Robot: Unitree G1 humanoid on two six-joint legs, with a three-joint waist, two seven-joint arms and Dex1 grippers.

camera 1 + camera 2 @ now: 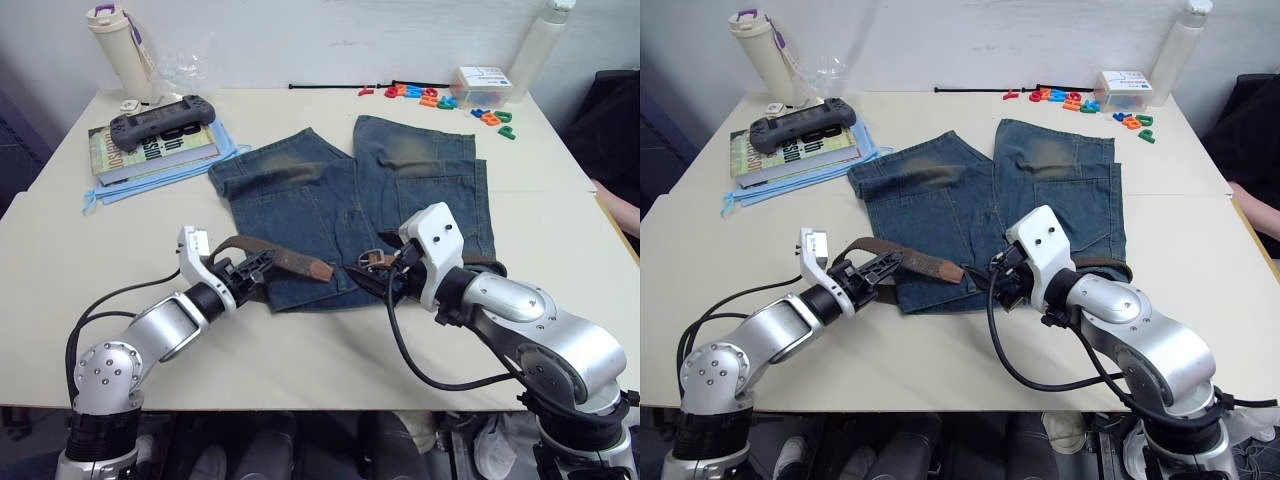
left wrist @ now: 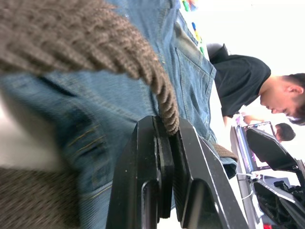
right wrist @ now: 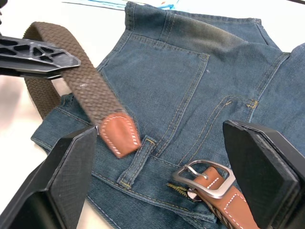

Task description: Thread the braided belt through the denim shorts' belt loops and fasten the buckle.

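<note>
The denim shorts (image 1: 340, 190) lie flat in the middle of the table, waistband toward me. The braided belt (image 1: 290, 258) arches up off the waistband's left part, and its tan leather tip (image 3: 119, 134) rests beside a belt loop (image 3: 138, 160). My left gripper (image 1: 258, 268) is shut on the belt's braided part (image 2: 164, 102), just left of the tip. The silver buckle (image 3: 206, 177) lies on the waistband near the fly, on its tan leather tab. My right gripper (image 3: 159, 128) hovers over the buckle and the tip, open wide, with nothing between its fingers (image 3: 259, 174).
At the back left are a book with a game controller (image 1: 160, 118) on it, a light-blue cloth (image 1: 150, 180) and a bottle (image 1: 120, 45). Coloured letters (image 1: 440, 100), a small box and a black cord (image 1: 330, 86) lie at the back right. A person's hand (image 1: 622, 208) shows at the right edge.
</note>
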